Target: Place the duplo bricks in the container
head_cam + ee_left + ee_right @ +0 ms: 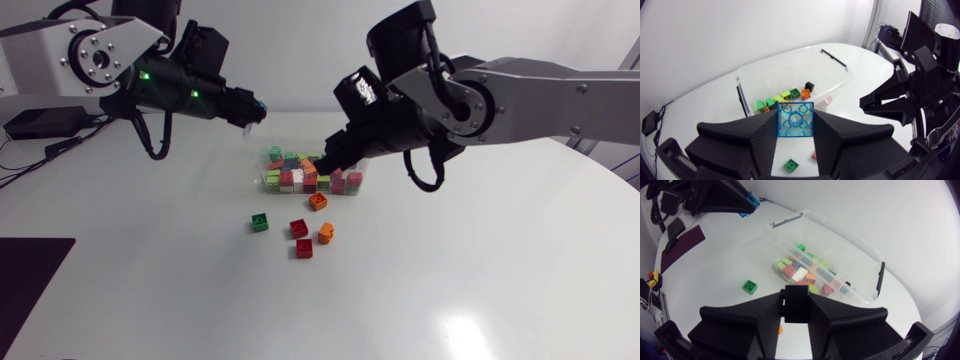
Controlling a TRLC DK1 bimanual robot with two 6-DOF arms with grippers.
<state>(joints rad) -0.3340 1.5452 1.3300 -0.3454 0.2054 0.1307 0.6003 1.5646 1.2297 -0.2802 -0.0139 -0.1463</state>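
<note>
Pinching a translucent blue brick [795, 116] from both sides in the left gripper [795, 126], hovered high at the far left of the clear container [790, 72], seemingly short of its rim rather than squarely above it. Clamped a black brick [796, 311] the same way in the right gripper [797, 298], high over the middle to right of the container. Found the container mid-table, already part-filled with red, green, orange and white bricks. Noted more bricks out on the table [480, 260] just near of it, with a green brick [260, 222] leftmost and an orange brick [326, 233] rightmost.

Judged the release to be the step in hand. Called for carrying the blue brick right and nearward until fully inside the rim before spreading the fingers. Risked, from that height, a bounce off the wall or off the heap, so looked better lowered first and aimed at a bare part of the floor. Needed care with both grippers close over the same container. Seemed safest taken in turn, black brick first, then blue. Called for opening only enough to free each brick, then lifting straight up.
</note>
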